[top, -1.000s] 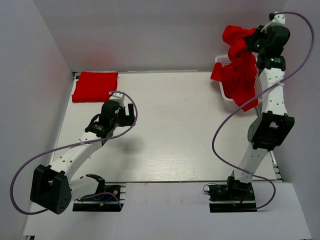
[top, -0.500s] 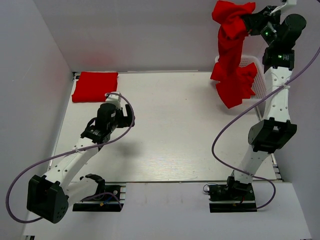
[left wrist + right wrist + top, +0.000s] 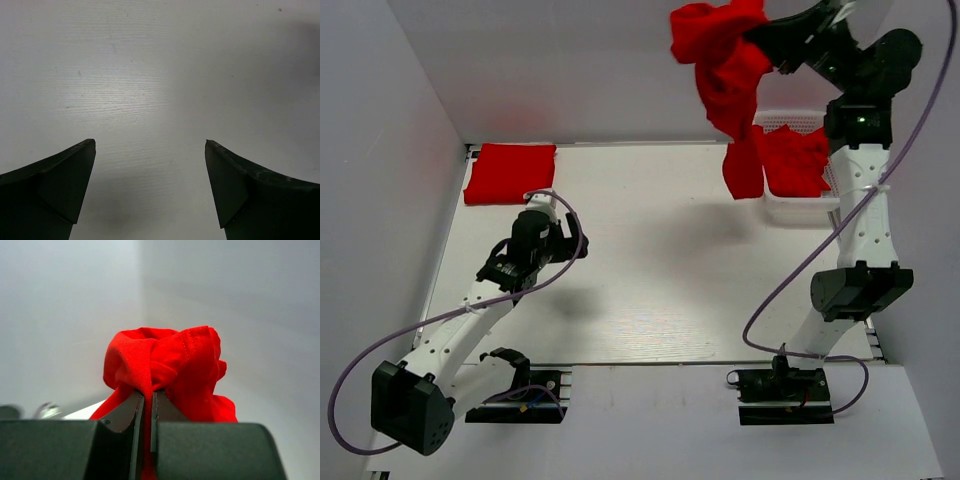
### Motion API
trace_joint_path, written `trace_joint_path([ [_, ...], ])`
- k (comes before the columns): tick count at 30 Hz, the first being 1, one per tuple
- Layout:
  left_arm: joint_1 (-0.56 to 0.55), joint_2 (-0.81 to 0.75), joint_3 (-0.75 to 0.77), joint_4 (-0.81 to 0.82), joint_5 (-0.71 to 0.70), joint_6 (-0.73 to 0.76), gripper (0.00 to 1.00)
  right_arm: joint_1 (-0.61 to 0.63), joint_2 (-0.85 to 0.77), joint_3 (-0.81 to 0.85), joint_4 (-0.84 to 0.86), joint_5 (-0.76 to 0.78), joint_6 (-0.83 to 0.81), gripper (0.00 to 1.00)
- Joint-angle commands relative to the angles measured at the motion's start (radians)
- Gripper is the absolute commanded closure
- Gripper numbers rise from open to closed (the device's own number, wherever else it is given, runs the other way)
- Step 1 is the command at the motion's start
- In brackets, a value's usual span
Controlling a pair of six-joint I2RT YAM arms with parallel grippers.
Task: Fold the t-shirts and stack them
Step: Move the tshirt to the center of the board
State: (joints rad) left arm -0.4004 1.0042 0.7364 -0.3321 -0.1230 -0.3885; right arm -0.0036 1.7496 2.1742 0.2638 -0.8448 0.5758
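The right jaws, clamped tight on a bunched fold of a red t-shirt (image 3: pixel 725 70), have swung it up and leftward out of the basket (image 3: pixel 790 208) (more red cloth (image 3: pixel 798 162) remains inside). It now hangs over the surface (image 3: pixel 660 280), ready for laying flat. The left jaws gape empty, with one folded shirt (image 3: pixel 510 172) at the far-left corner.

hanging t-shirt (image 3: pixel 728 70) aloft; folded t-shirt (image 3: pixel 510 172) flat

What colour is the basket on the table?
White; the basket shows best in the top external view.
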Motion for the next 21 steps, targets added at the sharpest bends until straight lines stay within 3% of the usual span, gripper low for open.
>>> trace_joint_path([
  [1,0.006,-0.045,0.064,-0.087,-0.018,-0.073,0.00,0.091,-0.088,-0.014,0.046,-0.048,-0.071,1.00],
  [8,0.006,-0.123,0.120,-0.266,-0.052,-0.156,0.00,0.208,-0.113,-0.089,0.019,-0.056,-0.142,1.00],
  [12,0.006,-0.176,0.130,-0.355,-0.139,-0.197,0.00,0.257,-0.128,-0.184,0.003,-0.031,-0.217,1.00],
  [17,0.006,-0.199,0.130,-0.427,-0.194,-0.243,0.00,0.324,-0.211,-0.480,0.023,0.061,-0.327,1.00],
  [20,0.006,-0.199,0.120,-0.427,-0.207,-0.257,0.00,0.355,-0.237,-0.875,0.115,0.125,-0.326,1.00],
  [21,0.006,-0.199,0.120,-0.415,-0.207,-0.257,0.00,0.358,-0.233,-0.927,0.123,0.139,-0.317,1.00],
])
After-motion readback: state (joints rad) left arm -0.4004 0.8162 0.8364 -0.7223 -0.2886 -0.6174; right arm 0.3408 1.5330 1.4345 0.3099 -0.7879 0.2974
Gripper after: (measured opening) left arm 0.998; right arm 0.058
